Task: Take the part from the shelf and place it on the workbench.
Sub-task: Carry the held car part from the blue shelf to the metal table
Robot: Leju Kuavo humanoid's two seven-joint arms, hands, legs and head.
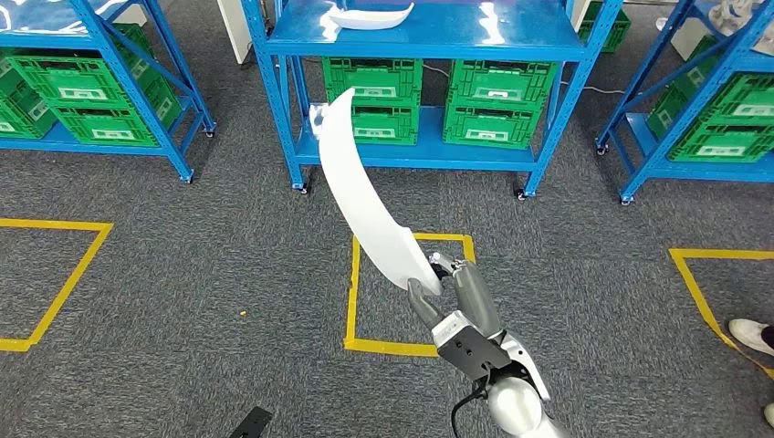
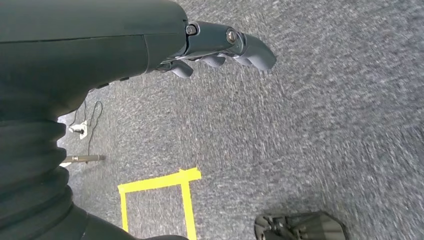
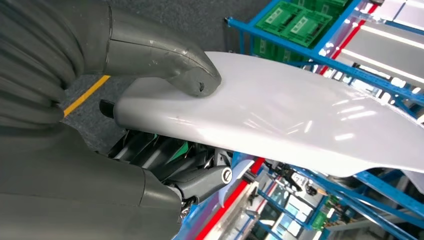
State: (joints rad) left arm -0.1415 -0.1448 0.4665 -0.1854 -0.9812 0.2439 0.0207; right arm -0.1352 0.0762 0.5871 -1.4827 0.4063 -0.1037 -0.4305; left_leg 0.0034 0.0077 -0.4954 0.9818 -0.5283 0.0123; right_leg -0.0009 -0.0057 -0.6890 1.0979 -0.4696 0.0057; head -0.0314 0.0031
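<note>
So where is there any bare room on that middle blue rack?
The top shelf looks mostly bare to the right of the white part lying on it. The lower shelf is crowded with green crates. The right hand holds another white part.

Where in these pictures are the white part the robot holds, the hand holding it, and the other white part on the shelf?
white part (image 1: pixel 370 196), head view, middle of its curved face.
right hand (image 1: pixel 454 294), head view, grey fingers at the part's lower end.
shelf part (image 1: pixel 370 16), head view, its middle, on the blue shelf.
</note>
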